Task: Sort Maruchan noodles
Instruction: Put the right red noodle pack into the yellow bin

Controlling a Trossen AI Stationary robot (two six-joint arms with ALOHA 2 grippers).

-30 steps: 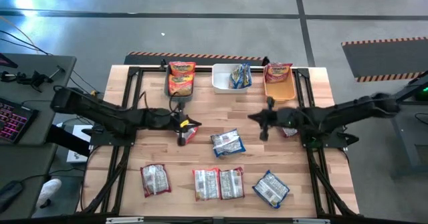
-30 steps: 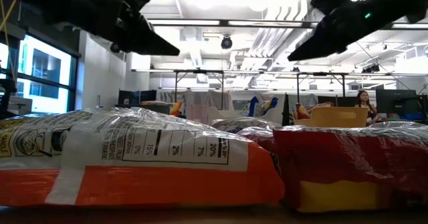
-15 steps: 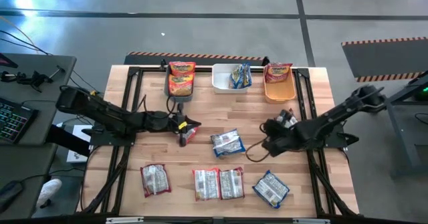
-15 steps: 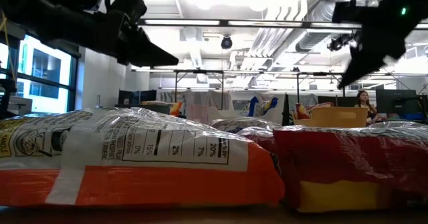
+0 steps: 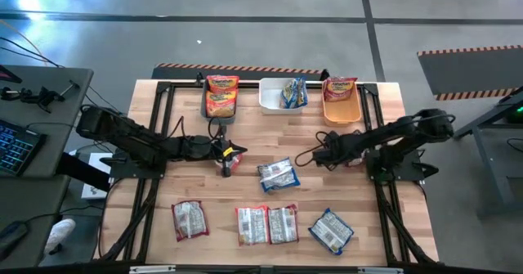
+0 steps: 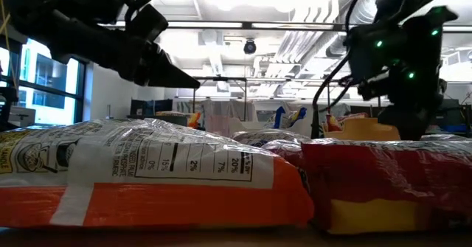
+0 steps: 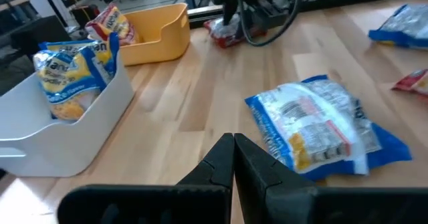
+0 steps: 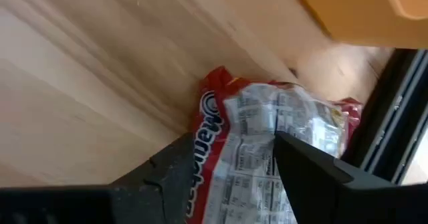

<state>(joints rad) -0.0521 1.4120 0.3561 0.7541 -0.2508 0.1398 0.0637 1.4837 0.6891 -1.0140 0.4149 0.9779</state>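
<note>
Right gripper (image 8: 267, 174) jaws parted wide, straddling a red noodle packet (image 8: 281, 144) lying back-up on the desk (image 5: 270, 147) just beside the orange bin (image 5: 341, 106); grip not closed. Left gripper (image 7: 233, 158) jaws fully closed, empty, near a blue packet (image 7: 321, 127).

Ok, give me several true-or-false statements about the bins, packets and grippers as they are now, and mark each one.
1. The white plastic bin holds blue ramen packets. True.
2. The yellow-orange plastic bin is empty. False: a red packet sits in it.
3. The left gripper is shut and holds nothing. True.
4. The right gripper is open, its fingers either side of a red-edged packet lying printed back up. True.
5. All the packets are in bins. False: several lie on the wooden table.
</note>
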